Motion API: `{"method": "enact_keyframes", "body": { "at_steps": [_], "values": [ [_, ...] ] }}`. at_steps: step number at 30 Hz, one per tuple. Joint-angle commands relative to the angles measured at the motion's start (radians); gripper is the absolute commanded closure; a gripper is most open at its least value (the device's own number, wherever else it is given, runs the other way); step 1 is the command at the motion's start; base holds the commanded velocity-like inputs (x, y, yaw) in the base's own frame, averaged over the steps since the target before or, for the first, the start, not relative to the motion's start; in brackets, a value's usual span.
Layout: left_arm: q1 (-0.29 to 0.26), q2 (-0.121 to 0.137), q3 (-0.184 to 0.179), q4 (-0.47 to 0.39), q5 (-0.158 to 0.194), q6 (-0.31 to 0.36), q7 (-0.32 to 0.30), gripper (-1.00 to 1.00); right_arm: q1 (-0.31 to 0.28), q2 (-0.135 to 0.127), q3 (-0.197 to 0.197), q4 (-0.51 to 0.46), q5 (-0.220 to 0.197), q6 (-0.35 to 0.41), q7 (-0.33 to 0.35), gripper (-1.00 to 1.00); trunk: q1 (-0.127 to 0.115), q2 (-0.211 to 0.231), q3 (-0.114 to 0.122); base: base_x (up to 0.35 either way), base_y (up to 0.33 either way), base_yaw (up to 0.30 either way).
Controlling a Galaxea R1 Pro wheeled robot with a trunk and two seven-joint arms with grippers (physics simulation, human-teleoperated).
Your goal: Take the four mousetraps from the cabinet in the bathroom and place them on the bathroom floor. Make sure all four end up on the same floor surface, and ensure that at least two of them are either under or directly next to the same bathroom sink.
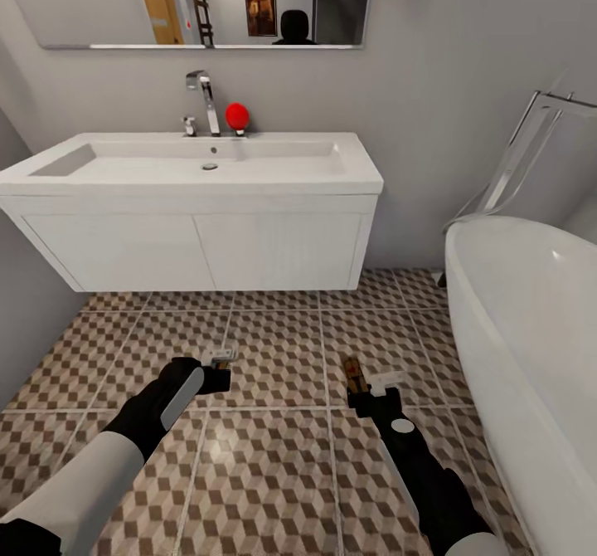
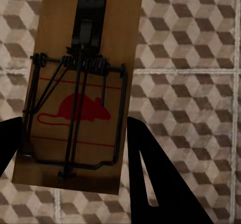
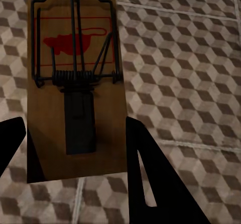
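Note:
Two mousetraps are in hand above the bathroom floor point(image 1: 274, 465), in front of the sink point(image 1: 352, 176) and its white vanity. My left gripper point(image 1: 219, 360) is shut on one mousetrap point(image 1: 220, 364). In the left wrist view that mousetrap point(image 2: 55, 43) is a brown board with a red mouse print and a dark spring bar, held between the black fingers of the left gripper point(image 2: 73, 133). My right gripper point(image 1: 367, 383) is shut on another mousetrap point(image 1: 354, 372). The right wrist view shows this mousetrap point(image 3: 45, 113) clamped in the right gripper point(image 3: 75, 133) over the cube-pattern tiles.
A big white bathtub point(image 1: 531, 332) lines the right side, with a chrome floor-standing bath tap and its hose behind it. On the sink stand a chrome tap point(image 1: 205, 99) and a red round object point(image 1: 237, 115). A mirror point(image 1: 207, 0) hangs above. A grey wall closes the left.

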Motion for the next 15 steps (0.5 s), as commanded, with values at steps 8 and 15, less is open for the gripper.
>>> {"method": "enact_keyframes", "body": {
  "at_steps": [8,15],
  "values": [
    [-0.001,0.001,-0.005,0.001,0.007,0.003,0.008,1.0,0.0,0.0,0.002,-0.002,0.007,0.007,-0.004,1.0,0.031,-0.057,-0.039,0.0,0.0,0.0],
    [-0.001,0.001,-0.005,0.001,0.007,0.003,0.008,1.0,0.0,0.0,0.002,-0.002,0.007,0.007,-0.004,1.0,0.057,-0.106,-0.072,0.0,0.0,0.0]
  ]
}}
